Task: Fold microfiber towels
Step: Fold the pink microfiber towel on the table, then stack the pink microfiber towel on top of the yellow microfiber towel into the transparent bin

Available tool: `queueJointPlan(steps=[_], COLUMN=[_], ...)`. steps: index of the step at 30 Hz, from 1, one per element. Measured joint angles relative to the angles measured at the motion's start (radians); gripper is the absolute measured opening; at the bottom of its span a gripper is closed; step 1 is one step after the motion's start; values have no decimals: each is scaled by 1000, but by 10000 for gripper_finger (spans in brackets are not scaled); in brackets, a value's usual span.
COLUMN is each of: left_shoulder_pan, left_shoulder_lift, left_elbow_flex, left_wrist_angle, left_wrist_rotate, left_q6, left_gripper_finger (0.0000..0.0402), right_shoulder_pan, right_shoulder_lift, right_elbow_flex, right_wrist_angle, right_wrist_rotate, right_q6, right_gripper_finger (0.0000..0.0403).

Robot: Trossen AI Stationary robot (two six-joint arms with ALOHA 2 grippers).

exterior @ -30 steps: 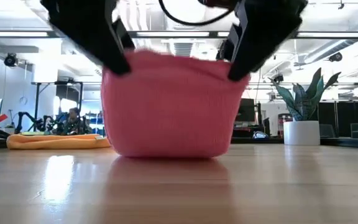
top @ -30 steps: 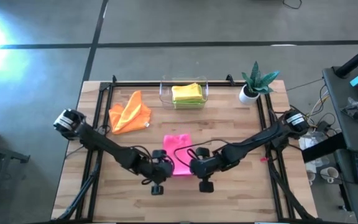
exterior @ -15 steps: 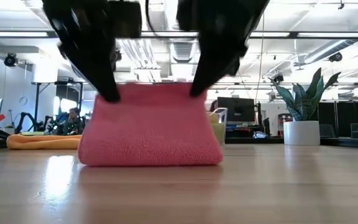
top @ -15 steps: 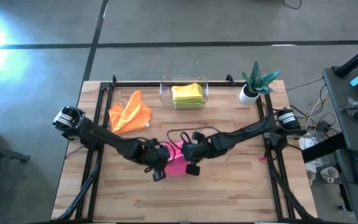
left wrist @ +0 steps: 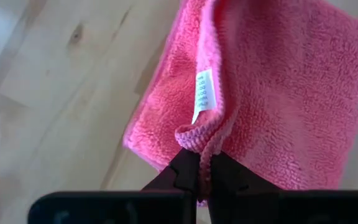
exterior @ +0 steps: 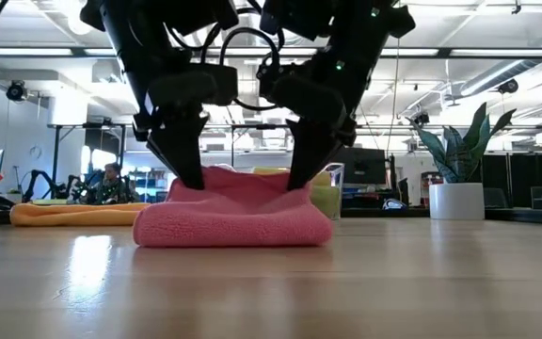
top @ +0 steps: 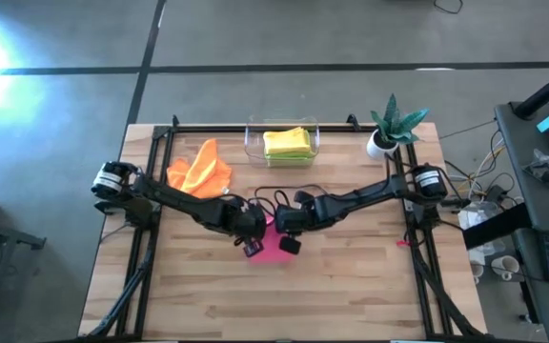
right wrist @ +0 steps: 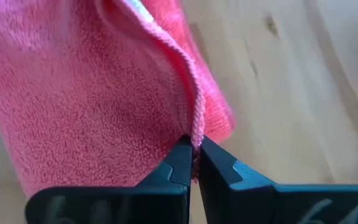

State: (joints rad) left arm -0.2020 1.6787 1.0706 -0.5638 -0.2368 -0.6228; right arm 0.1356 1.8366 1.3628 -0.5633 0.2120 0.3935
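While pinching opposite corners of the pink towel (exterior: 233,218), both claws sitting low at mid-table: left gripper (left wrist: 202,163) clamped tight on the hemmed corner beside the white care label (left wrist: 203,96), right gripper (right wrist: 192,151) clamped tight on the other hemmed edge. Draping folded over itself on the wooden table (top: 351,286), directly under and between the two grippers. Lying flatter than a second ago, no longer hanging as a tall loop; grippers moved toward the far side. Orange towel (top: 198,171) resting back left, yellow towel (top: 287,141) over a green towel (top: 294,157) in the clear bin (top: 254,143).
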Motion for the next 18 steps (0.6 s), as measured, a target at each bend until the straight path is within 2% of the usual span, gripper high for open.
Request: queueJointPlan(steps=[5,13,18], left_shoulder_pan=[0,17,60], left_shoulder_lift=[0,-10,-47], left_elbow_flex=[0,0,46], left_wrist_angle=[0,-16,-182], left_wrist_rotate=[-32,-35,38], left_q6=[21,82,159], left_gripper_finger=[15,91,128], right_shoulder_pan=[-12,-33,-34], right_shoulder_lift=[0,-10,-65], right_elbow_flex=[0,0,6], right_wrist_angle=[1,-10,-91], right_wrist_rotate=[0,0,-38], right_q6=[0,8,6], right_gripper_finger=[29,119,161])
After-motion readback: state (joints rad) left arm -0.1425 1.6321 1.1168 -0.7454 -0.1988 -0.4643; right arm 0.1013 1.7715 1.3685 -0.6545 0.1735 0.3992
